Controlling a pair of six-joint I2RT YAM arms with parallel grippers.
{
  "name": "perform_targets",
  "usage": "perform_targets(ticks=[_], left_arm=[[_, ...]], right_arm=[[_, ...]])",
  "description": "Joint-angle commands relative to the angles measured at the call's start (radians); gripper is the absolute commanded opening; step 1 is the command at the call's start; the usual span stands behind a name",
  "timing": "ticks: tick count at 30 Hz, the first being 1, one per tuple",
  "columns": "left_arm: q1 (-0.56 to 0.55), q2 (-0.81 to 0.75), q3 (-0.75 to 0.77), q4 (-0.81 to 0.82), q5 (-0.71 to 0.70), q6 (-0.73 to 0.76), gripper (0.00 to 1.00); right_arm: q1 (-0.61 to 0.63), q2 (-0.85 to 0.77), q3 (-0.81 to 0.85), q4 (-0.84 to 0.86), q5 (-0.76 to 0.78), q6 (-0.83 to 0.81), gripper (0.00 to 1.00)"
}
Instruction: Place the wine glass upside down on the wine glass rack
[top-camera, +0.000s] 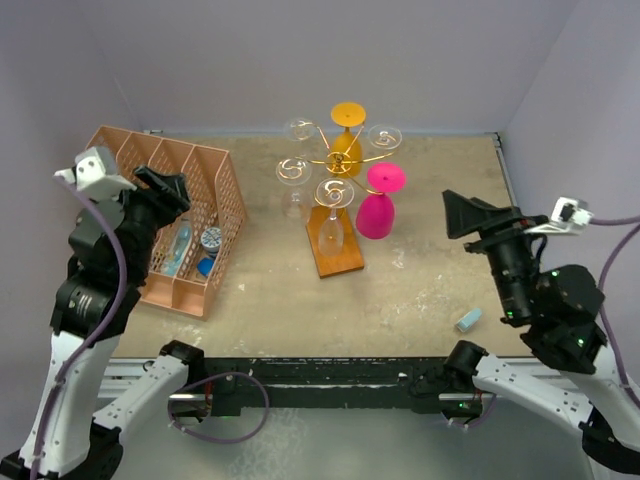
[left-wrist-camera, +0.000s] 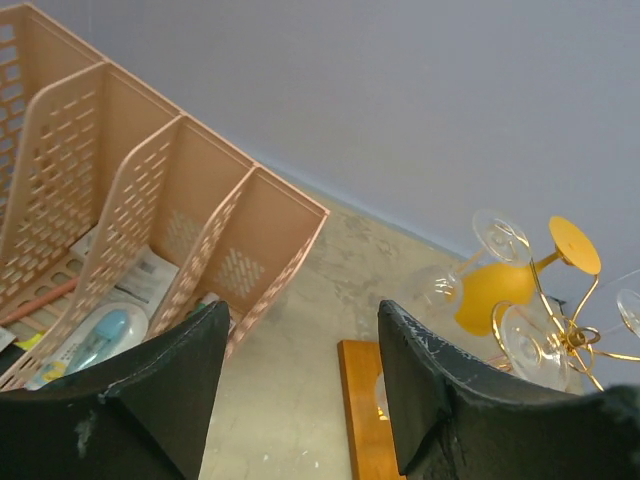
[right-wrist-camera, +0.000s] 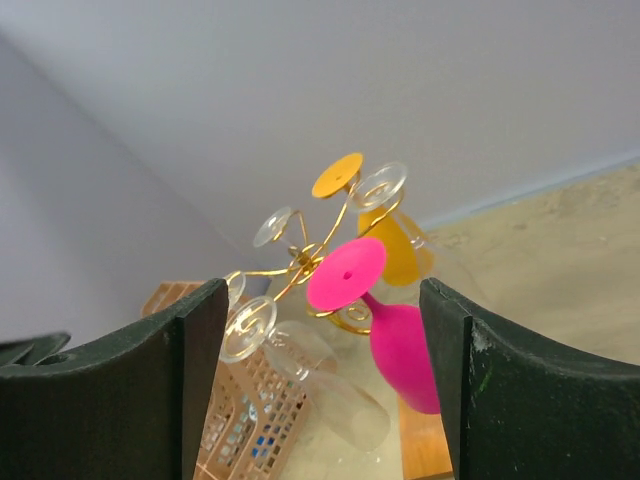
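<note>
Wine glass (top-camera: 377, 206); claws (top-camera: 166, 183) (top-camera: 453, 214) wide, empty

Bright, even overhead light; soft shadows; sharp focus.

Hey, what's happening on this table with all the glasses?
Two robot arms are loading wine glasses upside down onto the gold wine glass rack. An orange glass, a pink glass and several clear glasses hang there. The left gripper, above the peach file organiser, and the right gripper are both open, empty and clear of the rack.
</note>
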Motion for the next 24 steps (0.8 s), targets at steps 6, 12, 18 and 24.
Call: perform_targets(ticks=[6, 12, 18, 24], left_arm=[[0.005, -0.204, -0.017, -0.077, -0.068, 0.128, 0.61], [0.005, -0.222, 0.055, -0.167, -0.053, 0.172, 0.64], [0.006, -0.238, 0.063, -0.17, -0.044, 0.17, 0.65], [0.005, -0.238, 0.066, -0.161, -0.029, 0.156, 0.66]], right_arm=[[0.001, -0.129, 0.083, -0.142, 0.154, 0.003, 0.84], [0.001, -0.156, 0.111, -0.156, 0.151, 0.018, 0.9], [0.001, -0.158, 0.112, -0.138, 0.142, 0.022, 0.95], [0.001, -0.149, 0.109, -0.104, 0.129, 0.014, 0.99]])
